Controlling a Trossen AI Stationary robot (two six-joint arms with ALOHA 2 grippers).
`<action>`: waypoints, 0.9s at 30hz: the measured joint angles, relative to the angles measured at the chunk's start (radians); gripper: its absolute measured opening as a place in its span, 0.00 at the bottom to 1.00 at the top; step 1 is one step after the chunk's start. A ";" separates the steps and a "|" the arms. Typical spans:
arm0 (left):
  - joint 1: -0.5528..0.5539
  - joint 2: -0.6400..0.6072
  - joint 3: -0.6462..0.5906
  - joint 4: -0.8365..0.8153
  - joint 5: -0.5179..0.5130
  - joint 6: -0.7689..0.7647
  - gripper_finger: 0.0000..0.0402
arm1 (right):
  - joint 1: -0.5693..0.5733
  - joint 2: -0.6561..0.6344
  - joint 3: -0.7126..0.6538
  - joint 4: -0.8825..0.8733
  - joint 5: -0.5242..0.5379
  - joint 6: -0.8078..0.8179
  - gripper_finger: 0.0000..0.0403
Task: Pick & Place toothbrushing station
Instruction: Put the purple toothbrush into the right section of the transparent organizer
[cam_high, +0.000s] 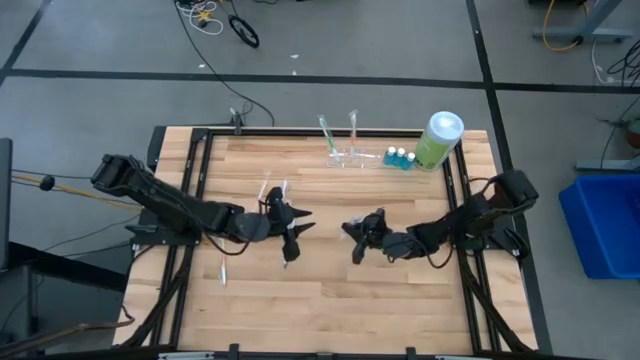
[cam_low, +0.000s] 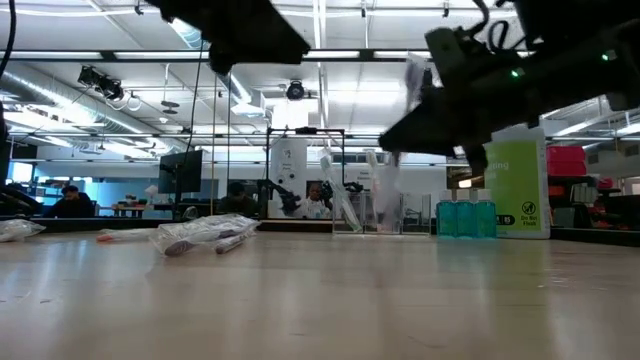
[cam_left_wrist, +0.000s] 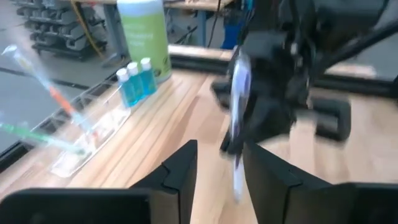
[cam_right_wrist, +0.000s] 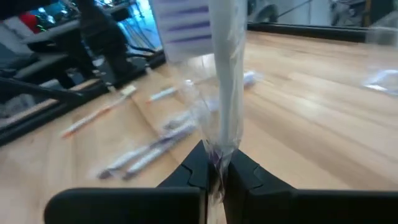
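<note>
Rack (cam_high: 352, 156) holds two toothbrushes (cam_high: 328, 134); right claw (cam_right_wrist: 214, 167) pinches wrapped toothbrush (cam_right_wrist: 225, 81), left claw (cam_left_wrist: 217, 163) released.

Green bottle (cam_high: 437, 140) with white cap, small blue bottles (cam_high: 400, 158) just beside it, blue bin (cam_high: 605, 225) off-table

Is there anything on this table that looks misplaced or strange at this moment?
Yes. Wrapped toothbrushes lie loose on the table near the left arm, far from the clear rack, where two brushes already lean. The right gripper pinches another wrapped toothbrush by its plastic wrapper.
</note>
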 joint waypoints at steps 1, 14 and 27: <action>-0.003 0.005 -0.016 0.008 -0.009 -0.005 0.32 | -0.003 -0.028 -0.024 -0.011 0.007 0.003 0.05; -0.016 0.036 -0.424 0.634 -0.011 -0.126 0.30 | -0.299 -0.578 -0.095 -0.446 -0.031 -0.084 0.05; -0.019 0.045 -0.461 0.728 0.012 -0.129 0.29 | -0.700 -0.489 0.186 -0.669 -0.162 -0.316 0.05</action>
